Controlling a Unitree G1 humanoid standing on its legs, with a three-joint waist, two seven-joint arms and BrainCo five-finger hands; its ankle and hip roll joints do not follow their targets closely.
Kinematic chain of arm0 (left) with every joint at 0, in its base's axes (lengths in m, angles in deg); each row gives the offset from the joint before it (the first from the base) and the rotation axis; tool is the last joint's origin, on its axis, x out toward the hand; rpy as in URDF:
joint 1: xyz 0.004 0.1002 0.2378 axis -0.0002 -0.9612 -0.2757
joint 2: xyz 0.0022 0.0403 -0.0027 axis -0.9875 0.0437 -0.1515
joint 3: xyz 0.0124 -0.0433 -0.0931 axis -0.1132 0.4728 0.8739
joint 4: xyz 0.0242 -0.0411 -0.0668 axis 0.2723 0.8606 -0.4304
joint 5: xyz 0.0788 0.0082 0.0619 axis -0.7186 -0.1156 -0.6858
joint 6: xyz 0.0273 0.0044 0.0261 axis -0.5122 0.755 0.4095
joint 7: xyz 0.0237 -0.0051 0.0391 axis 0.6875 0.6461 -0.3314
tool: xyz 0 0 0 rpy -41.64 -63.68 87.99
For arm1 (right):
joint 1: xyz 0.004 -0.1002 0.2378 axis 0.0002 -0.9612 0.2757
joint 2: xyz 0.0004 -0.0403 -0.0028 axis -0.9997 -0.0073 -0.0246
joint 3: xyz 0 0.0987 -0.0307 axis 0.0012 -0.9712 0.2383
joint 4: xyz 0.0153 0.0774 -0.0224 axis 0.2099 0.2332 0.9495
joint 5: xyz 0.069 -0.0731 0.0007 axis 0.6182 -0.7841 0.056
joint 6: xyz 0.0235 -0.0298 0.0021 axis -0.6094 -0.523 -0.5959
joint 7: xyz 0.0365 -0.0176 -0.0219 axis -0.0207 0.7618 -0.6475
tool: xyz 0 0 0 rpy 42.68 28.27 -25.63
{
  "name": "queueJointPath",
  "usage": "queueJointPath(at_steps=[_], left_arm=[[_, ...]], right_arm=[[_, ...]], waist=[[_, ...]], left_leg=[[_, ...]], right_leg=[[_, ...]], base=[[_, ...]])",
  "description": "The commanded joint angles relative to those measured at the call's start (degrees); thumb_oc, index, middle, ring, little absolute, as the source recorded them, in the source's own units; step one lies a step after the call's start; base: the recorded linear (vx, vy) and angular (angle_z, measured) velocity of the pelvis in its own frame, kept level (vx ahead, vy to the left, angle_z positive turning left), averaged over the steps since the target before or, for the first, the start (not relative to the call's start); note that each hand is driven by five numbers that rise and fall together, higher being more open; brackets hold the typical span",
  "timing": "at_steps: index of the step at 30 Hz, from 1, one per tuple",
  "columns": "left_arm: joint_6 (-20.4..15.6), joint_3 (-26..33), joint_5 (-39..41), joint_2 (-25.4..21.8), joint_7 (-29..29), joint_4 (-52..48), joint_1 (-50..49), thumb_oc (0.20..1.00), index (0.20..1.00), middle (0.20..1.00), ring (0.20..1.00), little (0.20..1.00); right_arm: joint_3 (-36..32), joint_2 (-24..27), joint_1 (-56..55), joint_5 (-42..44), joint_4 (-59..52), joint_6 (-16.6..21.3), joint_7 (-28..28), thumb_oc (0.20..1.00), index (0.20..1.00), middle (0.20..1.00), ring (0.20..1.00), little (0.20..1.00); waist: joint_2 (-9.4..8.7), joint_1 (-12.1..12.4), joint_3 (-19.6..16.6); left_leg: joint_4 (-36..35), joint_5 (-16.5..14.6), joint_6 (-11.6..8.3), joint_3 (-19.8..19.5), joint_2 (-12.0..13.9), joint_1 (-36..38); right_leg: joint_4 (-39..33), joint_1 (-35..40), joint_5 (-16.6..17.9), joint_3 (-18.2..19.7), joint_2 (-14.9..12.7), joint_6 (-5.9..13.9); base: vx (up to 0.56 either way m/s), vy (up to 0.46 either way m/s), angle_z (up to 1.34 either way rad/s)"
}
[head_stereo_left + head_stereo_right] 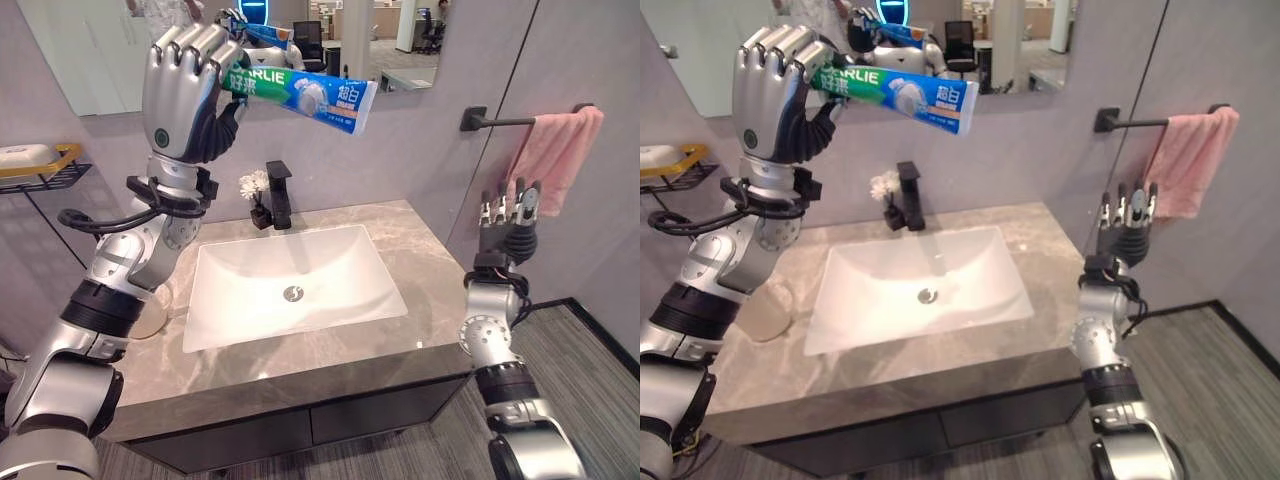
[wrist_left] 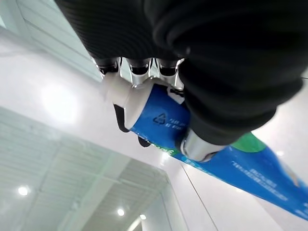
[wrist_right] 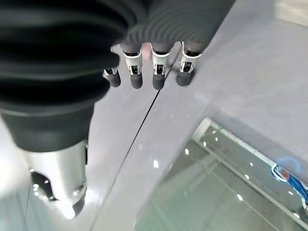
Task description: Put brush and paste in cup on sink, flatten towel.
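My left hand [image 1: 185,90] is raised high in front of the mirror, shut on a blue and green toothpaste tube [image 1: 310,95] that sticks out level to the right. In the left wrist view the fingers and thumb curl round the tube [image 2: 231,163] near its white cap end. A pink towel [image 1: 555,155] hangs bunched over a dark wall rail [image 1: 500,122] at the right. My right hand [image 1: 508,225] is held upright just left of and below the towel, fingers [image 3: 154,72] straight, holding nothing. A pale rounded cup [image 1: 765,310] stands on the counter left of the basin, partly behind my left arm.
A white rectangular basin [image 1: 330,270] is set in the grey stone counter [image 1: 420,260]. A black faucet [image 1: 280,195] and a small vase of white flowers [image 1: 257,190] stand behind it. A wire shelf with a soap dish [image 1: 35,160] hangs on the left wall.
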Motion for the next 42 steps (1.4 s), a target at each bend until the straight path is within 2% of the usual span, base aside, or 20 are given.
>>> queueJointPath(at_steps=[1, 3, 6, 7, 8, 11, 17, 24, 33, 42], left_arm=[[2.5, -0.5, 2.3, 1.5, -3.6, 1.7, 8.6, 0.2, 0.2, 0.2, 0.2, 0.2], [2.5, -0.4, 2.2, 1.4, -3.6, 1.7, 8.5, 0.2, 0.2, 0.2, 0.2, 0.2], [2.9, -0.9, 1.4, 3.9, -3.8, 0.4, 9.0, 0.2, 0.2, 0.2, 0.2, 0.2], [2.9, -0.9, 1.4, 3.9, -3.8, 0.4, 8.9, 0.2, 0.2, 0.2, 0.2, 0.2], [2.6, -1.3, 1.4, 4.4, -3.3, -0.4, 8.9, 0.2, 0.2, 0.2, 0.2, 0.2], [2.5, -0.9, 1.1, 4.9, -3.1, -1.4, 8.3, 0.2, 0.2, 0.2, 0.2, 0.2], [2.6, -0.1, -0.8, 6.4, -4.5, -4.9, 6.5, 0.2, 0.2, 0.2, 0.2, 0.2], [2.4, 0.2, -1.7, 7.3, -6.9, -5.9, 4.5, 0.2, 0.2, 0.2, 0.2, 0.2], [0.6, 0.5, -1.4, 8.3, -8.2, -8.5, 1.2, 0.2, 0.2, 0.2, 0.2, 0.2], [-1.2, 0.6, 0.4, 9.7, -8.6, -9.8, -1.4, 0.2, 0.2, 0.2, 0.2, 0.2]], right_arm=[[5.9, -2.3, 7.6, -1.4, 2.3, -2.5, -3.1, 1.0, 1.0, 1.0, 1.0, 1.0], [5.9, -2.3, 7.6, -1.4, 2.3, -2.5, -3.1, 1.0, 1.0, 1.0, 1.0, 1.0], [13.0, -4.2, 9.2, -5.4, 1.6, -5.9, -5.3, 1.0, 1.0, 1.0, 1.0, 1.0], [13.0, -4.2, 9.2, -5.4, 1.6, -5.9, -5.2, 1.0, 1.0, 1.0, 1.0, 1.0], [18.0, -2.2, 10.8, -12.7, -0.2, -8.7, -6.3, 1.0, 1.0, 1.0, 1.0, 1.0], [20.1, -1.8, 11.2, -15.7, -2.4, -9.3, -6.7, 1.0, 1.0, 1.0, 1.0, 1.0], [21.3, -5.5, 15.7, -15.9, -7.1, -7.2, -6.6, 1.0, 1.0, 1.0, 1.0, 1.0], [19.9, -8.7, 17.8, -15.3, -14.3, -2.5, -5.9, 1.0, 1.0, 1.0, 1.0, 1.0], [18.1, -9.6, 18.8, -19.5, -21.1, 1.0, -2.7, 1.0, 1.0, 1.0, 1.0, 1.0], [16.3, -10.4, 21.1, -21.6, -21.7, 2.7, 1.0, 1.0, 1.0, 1.0, 1.0, 1.0]], waist=[[-2.47, 1.3, -2.0], [-2.44, 1.3, -2.0], [-2.71, 2.0, -1.4], [-2.69, 2.0, -1.4], [-2.99, 2.3, -0.9], [-3.0, 2.3, -0.8], [-3.46, 3.3, 0.1], [-3.99, 4.3, 0.6], [-4.04, 4.7, 0.9], [-4.12, 5.4, 0.9]], left_leg=[[0.3, 0.5, -2.53, -2.9, 3.1, 0.7], [0.3, 0.5, -2.52, -2.9, 3.1, 0.7], [0.3, 0.7, -2.57, -3.0, 2.9, 0.2], [0.3, 0.7, -2.57, -3.0, 2.9, 0.1], [0.3, 0.8, -2.59, -3.1, 2.8, -0.2], [0.3, 0.9, -2.54, -3.4, 2.7, -0.5], [0.3, 1.1, -2.48, -4.5, 2.5, -2.2], [0.3, 1.0, -2.34, -5.5, 2.0, -3.6], [0.3, 0.8, -1.95, -6.0, 1.3, -4.5], [0.3, 0.4, -1.79, -6.1, 1.2, -4.2]], right_leg=[[0.0, 0.2, 2.9, 1.8, -5.1, 5.68], [0.0, 0.2, 2.9, 1.8, -5.1, 5.69], [0.0, 0.0, 3.2, 1.3, -5.3, 5.92], [0.0, 0.0, 3.2, 1.3, -5.3, 5.92], [0.0, -0.1, 3.3, 1.2, -5.4, 6.04], [0.0, -0.3, 3.3, 0.9, -5.6, 6.07], [0.0, -0.9, 3.2, 0.0, -6.0, 6.38], [0.0, -1.4, 3.3, -1.0, -6.5, 6.55], [0.0, -2.0, 3.7, -1.3, -7.1, 6.87], [0.0, -1.8, 3.8, -1.5, -7.4, 6.99]], base=[[0.0, 0.0, 0.0], [0.0, 0.0, 0.0], [0.0, 0.005, 0.03], [0.0, 0.0, 0.0], [0.0, 0.0, 0.0], [0.02, 0.026, 0.1], [0.03, 0.03, 0.09], [0.04, 0.025, 0.08], [0.03, 0.019, 0.03], [0.01, 0.005, 0.01]])
